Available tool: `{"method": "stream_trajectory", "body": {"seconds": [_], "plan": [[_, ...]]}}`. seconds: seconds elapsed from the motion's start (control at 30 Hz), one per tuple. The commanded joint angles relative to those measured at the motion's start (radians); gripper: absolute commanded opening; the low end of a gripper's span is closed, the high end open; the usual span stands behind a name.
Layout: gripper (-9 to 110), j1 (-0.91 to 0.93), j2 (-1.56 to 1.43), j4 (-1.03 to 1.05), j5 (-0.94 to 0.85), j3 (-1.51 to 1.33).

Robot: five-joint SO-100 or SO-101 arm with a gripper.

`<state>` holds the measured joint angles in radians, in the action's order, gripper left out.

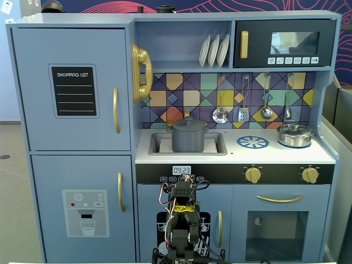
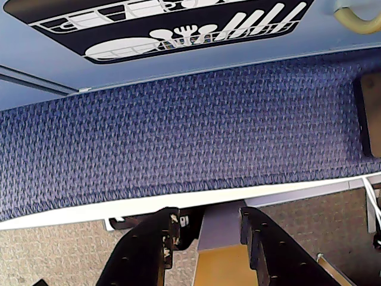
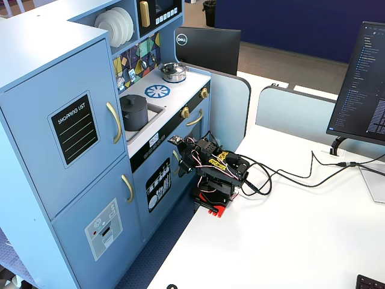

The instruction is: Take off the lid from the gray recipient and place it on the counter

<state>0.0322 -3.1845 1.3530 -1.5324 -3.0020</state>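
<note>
Lid (image 1: pixel 188 124) on gray recipient (image 1: pixel 189 139): likely light, rigid; pinch central knob. Gripper (image 2: pixel 205 223) folded low at 6 o'clock, jaws spread, empty.

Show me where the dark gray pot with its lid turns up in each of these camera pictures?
A fixed view: gray pot centre, in the sink, lid on.
Another fixed view: gray pot upper left, in the sink.
Wrist view: not in it.
Shared landmark: blue burner ring beside the sink.
</note>
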Motion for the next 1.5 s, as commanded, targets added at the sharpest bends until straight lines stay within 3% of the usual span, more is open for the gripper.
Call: {"method": "stream_trajectory", "body": {"seconds": [0.0, 0.33, 0.57, 0.83, 1.47], "plan": [[0, 0.057, 0.005, 0.178, 0.0, 0.0], [0, 0.049, 0.005, 0.127, 0.023, 0.0], [0, 0.064, 0.087, -0.394, -0.152, 0.143], [0, 0.005, 0.242, -0.749, -0.129, 0.462], [0, 0.025, 0.247, -0.919, -0.143, 0.6]]}}
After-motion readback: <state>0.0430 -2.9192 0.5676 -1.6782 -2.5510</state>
